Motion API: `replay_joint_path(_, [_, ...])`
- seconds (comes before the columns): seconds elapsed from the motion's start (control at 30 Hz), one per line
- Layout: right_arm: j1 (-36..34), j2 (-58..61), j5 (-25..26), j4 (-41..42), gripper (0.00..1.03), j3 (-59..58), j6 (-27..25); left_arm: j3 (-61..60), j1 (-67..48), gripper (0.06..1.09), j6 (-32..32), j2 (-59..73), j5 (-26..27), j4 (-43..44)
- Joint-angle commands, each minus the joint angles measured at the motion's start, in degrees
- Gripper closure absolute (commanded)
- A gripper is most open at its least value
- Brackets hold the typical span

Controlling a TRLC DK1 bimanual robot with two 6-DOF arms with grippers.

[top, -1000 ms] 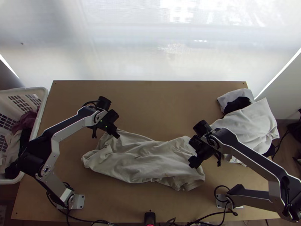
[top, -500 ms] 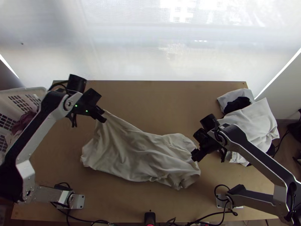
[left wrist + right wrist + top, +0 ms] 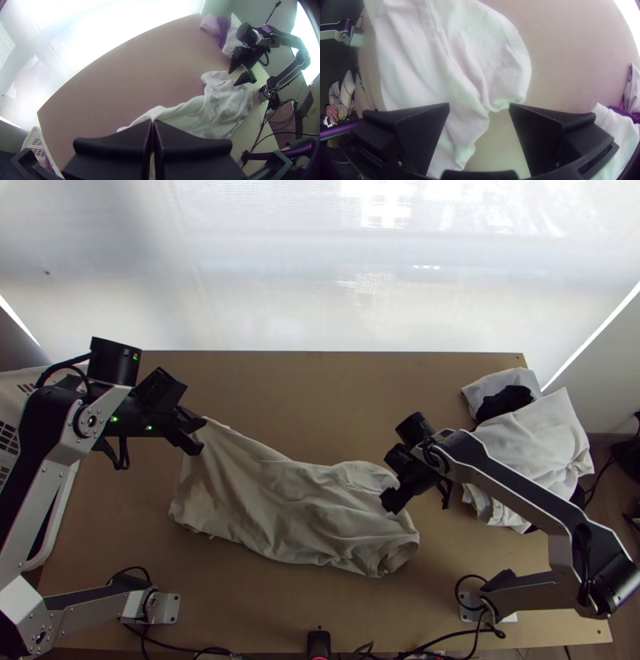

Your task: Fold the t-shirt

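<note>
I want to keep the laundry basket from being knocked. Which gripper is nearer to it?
Left. The left gripper, at the t-shirt's raised corner, is toward the basket's side of the table; the right gripper is at the t-shirt's opposite end.

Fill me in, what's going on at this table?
Two robot arms are working on a pale t-shirt. The left gripper is shut on one end of it; the right gripper is open at the other end, holding nothing. The shirt lies rumpled, with no neat fold yet.
</note>
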Motion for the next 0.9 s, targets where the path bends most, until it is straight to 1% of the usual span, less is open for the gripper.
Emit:
replay_joint_path(0.0, [2.75,11.30,-0.96,2.99,0.20,6.06,-0.59,-0.54,-0.56,1.05,0.28,-1.52,0.09,-0.85])
replay_joint_path(0.13, [4.07,13.41,-0.96,4.57,0.20,4.48,-0.68,-0.63,0.58,1.05,0.80,-2.58,0.00,-1.20])
replay_joint_path(0.17, [4.51,13.33,-0.96,5.01,0.23,3.95,-0.77,-0.72,1.02,1.05,0.80,-2.84,0.00,-1.29])
replay_joint_path(0.27, [5.13,12.71,-1.05,6.86,0.41,1.93,-1.21,-1.33,2.25,1.05,1.33,-3.81,0.00,-1.29])
replay_joint_path(0.33, [5.04,12.18,-0.96,7.65,0.56,0.96,-1.56,-1.77,2.69,1.05,1.86,-4.25,-0.08,-1.38])
replay_joint_path(0.4, [4.34,10.34,-0.96,8.00,0.78,0.70,-2.53,-2.21,3.57,1.05,2.39,-4.60,-0.08,-1.47])
replay_joint_path(0.43, [3.72,8.67,-0.96,8.00,0.86,0.96,-2.61,-2.21,4.10,1.05,2.65,-4.77,-0.08,-1.56])
replay_joint_path(0.5, [1.61,3.83,-0.96,7.38,0.99,2.28,-2.61,-2.13,4.89,1.05,3.00,-5.21,-0.08,-1.64])
replay_joint_path(0.57, [-1.11,-1.53,-0.96,6.59,1.00,4.92,-2.44,-1.95,5.86,1.05,3.62,-5.30,0.00,-1.64])
replay_joint_path(0.63, [-2.78,-5.13,-0.87,3.25,1.00,9.49,-2.79,-1.60,6.47,1.05,3.97,-5.30,-0.08,-1.64])
replay_joint_path(0.77, [-5.07,-8.38,-0.96,-4.57,1.00,20.12,-3.40,0.16,7.88,1.05,4.23,-5.12,0.00,-1.38])
replay_joint_path(0.87, [-4.89,-9.79,-0.96,-9.75,1.00,26.19,-3.93,1.92,9.02,1.05,2.03,-5.48,0.09,0.99])
